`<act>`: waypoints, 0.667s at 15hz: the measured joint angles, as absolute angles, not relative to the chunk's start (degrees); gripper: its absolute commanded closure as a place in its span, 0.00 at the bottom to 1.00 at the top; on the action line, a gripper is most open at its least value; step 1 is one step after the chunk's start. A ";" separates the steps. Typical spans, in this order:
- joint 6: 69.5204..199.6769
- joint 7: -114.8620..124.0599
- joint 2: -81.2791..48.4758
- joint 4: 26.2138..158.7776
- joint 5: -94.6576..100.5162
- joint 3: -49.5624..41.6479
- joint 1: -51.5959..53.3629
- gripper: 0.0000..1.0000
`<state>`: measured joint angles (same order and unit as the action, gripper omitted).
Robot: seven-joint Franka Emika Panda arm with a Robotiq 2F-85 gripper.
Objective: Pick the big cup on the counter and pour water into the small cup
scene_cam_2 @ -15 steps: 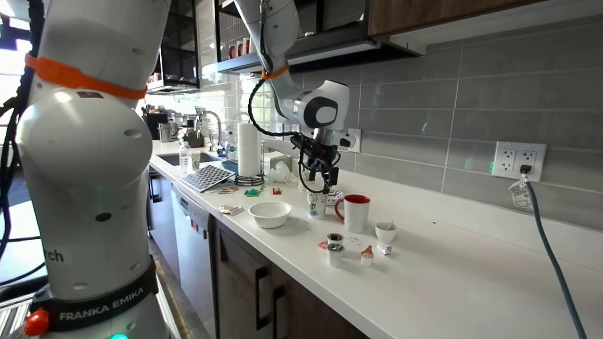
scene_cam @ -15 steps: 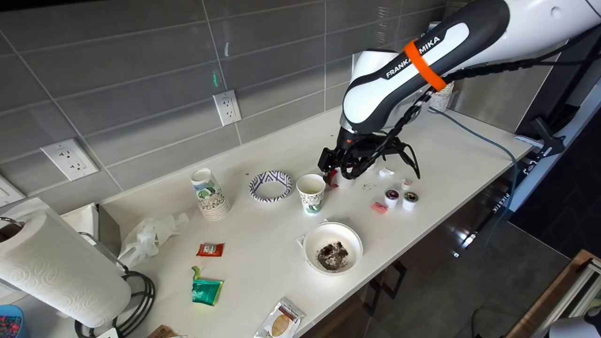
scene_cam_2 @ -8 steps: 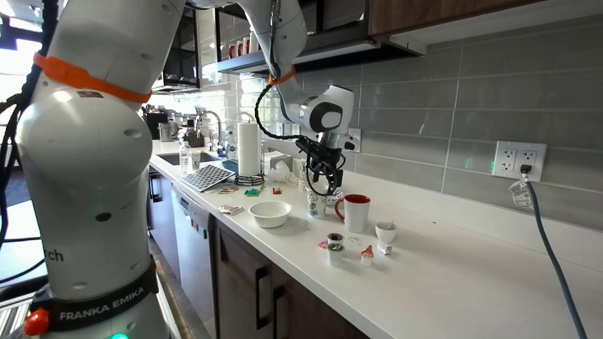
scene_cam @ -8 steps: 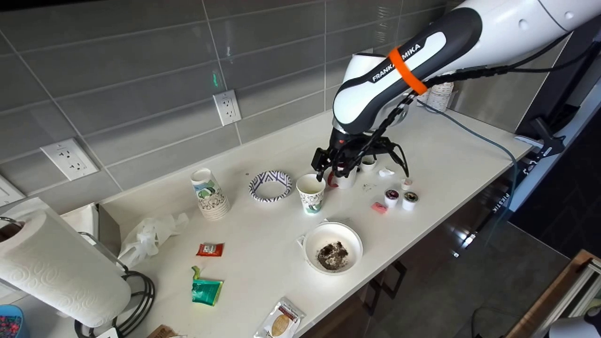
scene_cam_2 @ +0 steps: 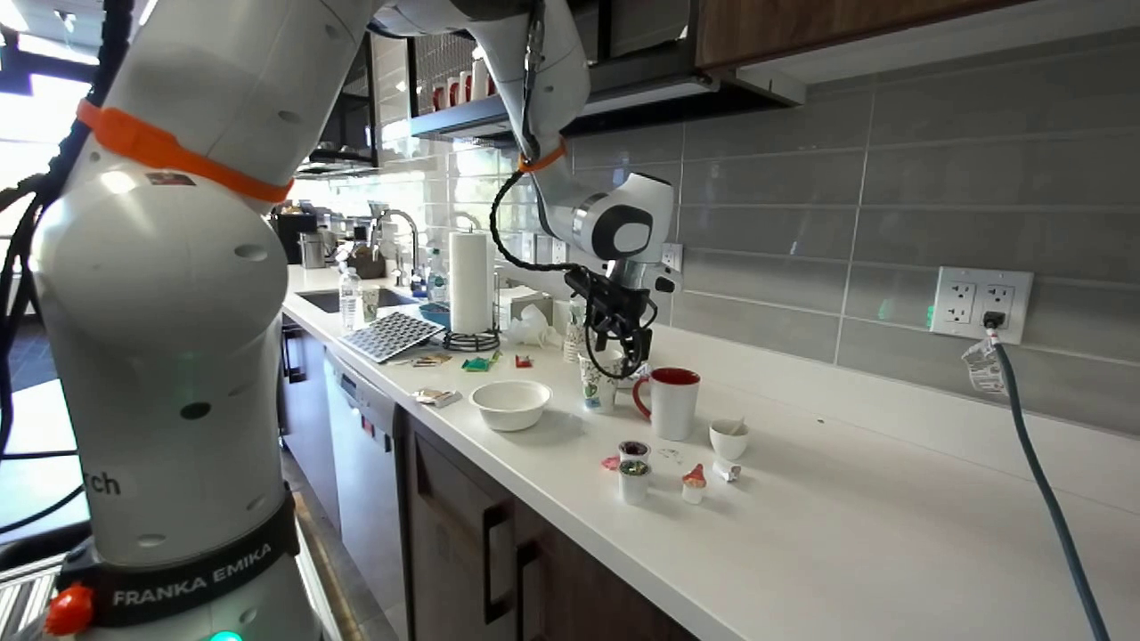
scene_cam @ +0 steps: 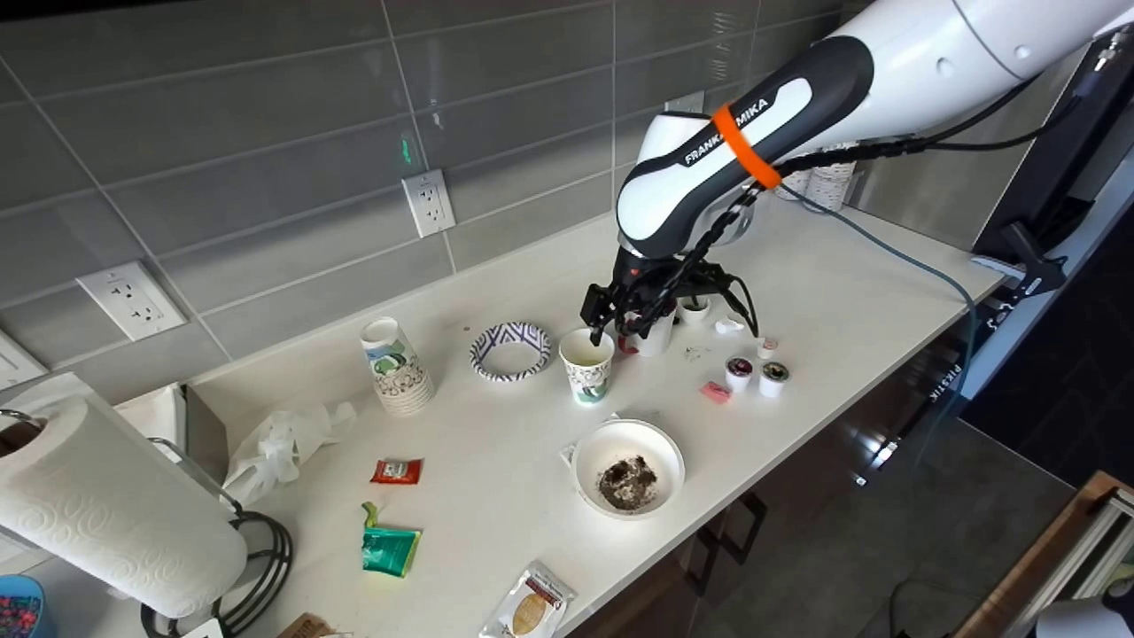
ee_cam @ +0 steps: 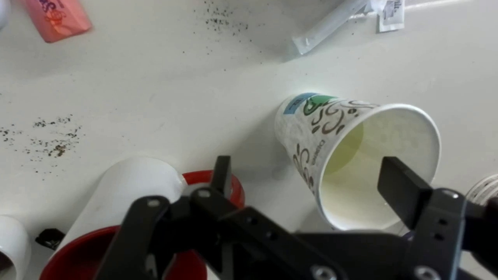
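Note:
The counter (scene_cam: 469, 532) carries the cups. No plain white big cup as large as the mug shows in these frames. A patterned paper cup (scene_cam: 588, 379) with brown swirls and green marks stands upright, with pale yellowish liquid inside in the wrist view (ee_cam: 299, 128). A small plain white cup (scene_cam_2: 730, 442) stands beside the white mug with red inside and red handle (scene_cam_2: 674, 409). My gripper (ee_cam: 306, 167) is open and empty, above the paper cup's rim. One finger overlaps the cup's mouth, the other the mug handle. The gripper partly hides the mug in an exterior view (scene_cam: 611, 337).
A white bowl (scene_cam: 585, 483) with dark residue stands near the front edge. A patterned paper plate (scene_cam: 483, 350) and a stack of paper cups (scene_cam: 403, 377) stand toward the wall. Several small pods (scene_cam_2: 634, 481) stand before the mug. A paper towel roll (scene_cam: 115, 505) stands farther along.
My gripper has come down and shifted toward the paper cup, away from above the mug in an exterior view. The cups, mug and bowl have not moved.

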<state>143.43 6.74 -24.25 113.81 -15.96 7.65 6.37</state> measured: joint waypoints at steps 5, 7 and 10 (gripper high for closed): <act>143.43 6.51 -25.65 112.23 -15.96 7.65 6.36 0.60; 143.43 6.40 -26.03 111.74 -15.96 7.66 6.36 0.83; 143.42 6.24 -26.65 110.95 -15.96 7.66 6.36 1.00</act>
<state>143.42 6.24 -26.65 110.95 -15.96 7.66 6.36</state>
